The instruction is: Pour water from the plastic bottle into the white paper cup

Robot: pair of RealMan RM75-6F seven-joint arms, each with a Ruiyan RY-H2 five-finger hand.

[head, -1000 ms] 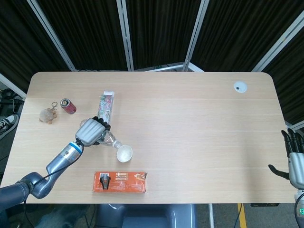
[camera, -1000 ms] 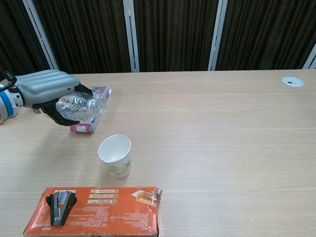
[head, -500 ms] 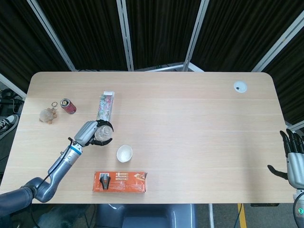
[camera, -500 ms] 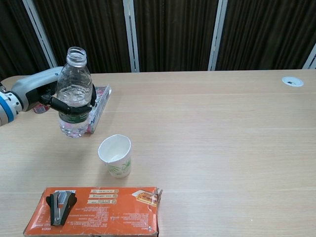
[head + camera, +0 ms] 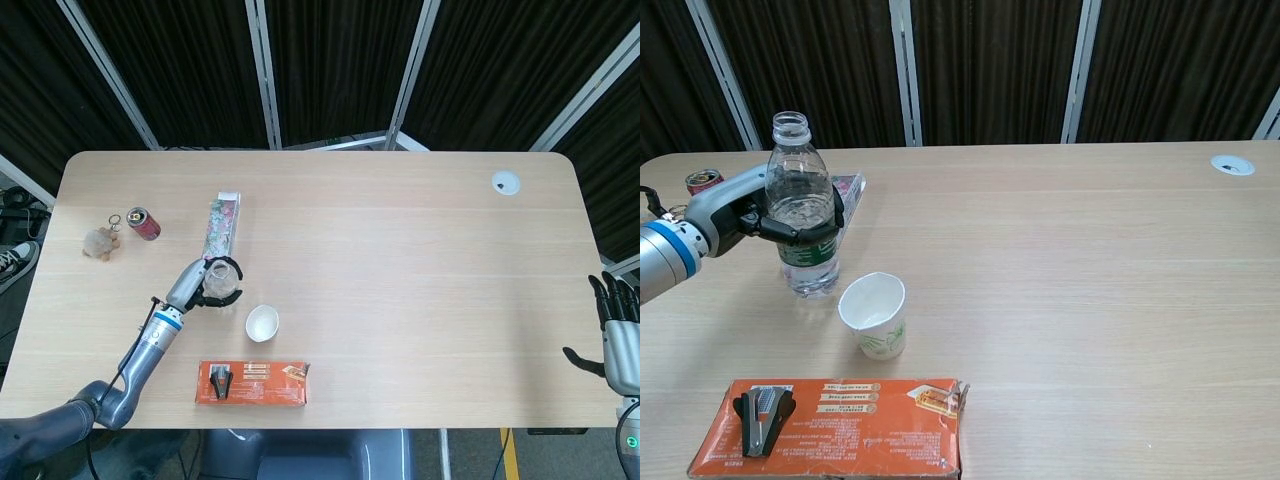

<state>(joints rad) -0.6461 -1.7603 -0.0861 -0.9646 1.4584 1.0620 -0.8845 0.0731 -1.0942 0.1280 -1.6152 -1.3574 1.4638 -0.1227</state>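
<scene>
While the left hand [image 5: 198,283] wraps its fingers around the plastic bottle [image 5: 222,279] in the head view, the bottle is held nearly upright just above the table [image 5: 400,260], its open mouth facing the camera. The white paper cup [image 5: 262,322] sits just beyond the fingertips, toward the near edge and to the right, apart from the bottle. Past the back of the hand, toward the far edge, a patterned flat box [image 5: 223,226] lies lengthwise. Further out on the forearm's side are a red can [image 5: 143,223] and a small plush keychain [image 5: 100,242]. Nearer the front edge than the fingers lies an orange package [image 5: 252,383]. The right hand [image 5: 619,340] shows at the right edge of this view, off the table, fingers extended and apart, holding nothing. A round white grommet [image 5: 506,182] sits in the table's far right corner.

In the chest view, the left hand [image 5: 745,215] clamps the plastic bottle [image 5: 804,215] around its middle, dark fingers [image 5: 800,230] curled just above the label band, and the bottle's base is just above the table [image 5: 1090,280]. It is uncapped and partly filled. The white paper cup [image 5: 875,315] stands upright below and right of the fingertips, near the bottle but not touching. The orange package [image 5: 830,425] lies in front of the cup, and the red can [image 5: 702,181] peeks out behind the wrist. The right hand does not appear in this view.
</scene>
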